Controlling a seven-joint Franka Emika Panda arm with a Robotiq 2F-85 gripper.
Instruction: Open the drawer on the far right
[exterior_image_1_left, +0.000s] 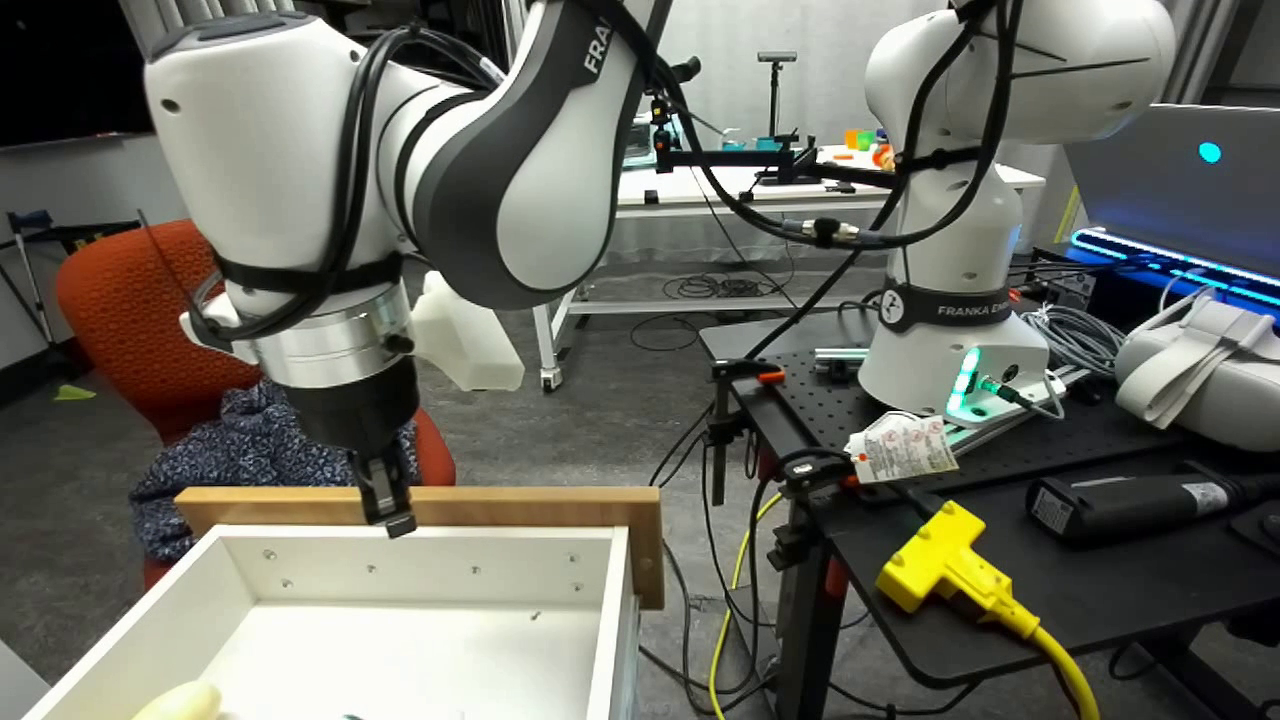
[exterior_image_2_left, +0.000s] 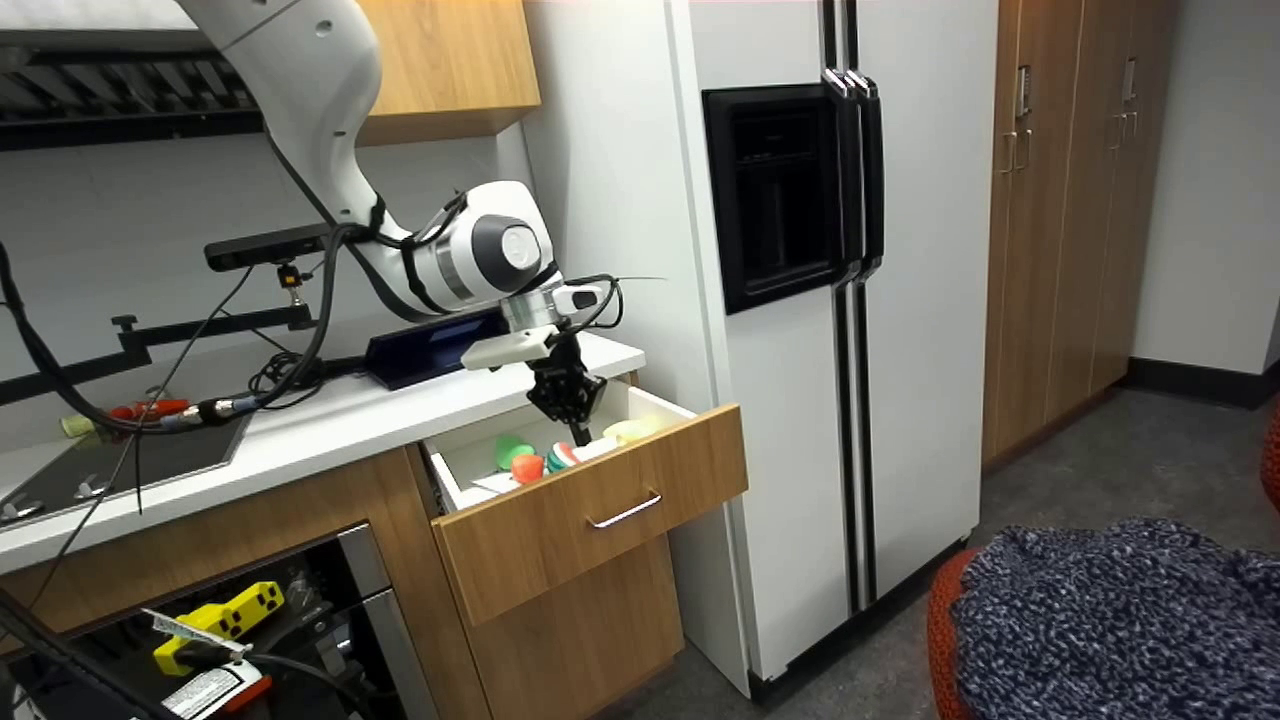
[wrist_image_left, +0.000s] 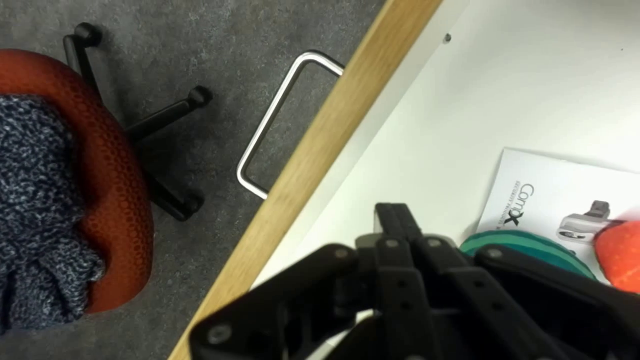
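Okay, the claw (wrist_image_left: 392, 209) is pinched together, empty, with the drawer (exterior_image_2_left: 565, 540) already out beneath it. I'd push the front panel (exterior_image_1_left: 530, 505) beside it straight outward, slow and low; contact's hard to judge.

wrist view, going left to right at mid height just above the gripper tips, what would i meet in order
Dark speckled cloth → orange chair seat → black chair leg → silver handle → drawer's wooden rim → drawer's white inside → printed CompX sheet
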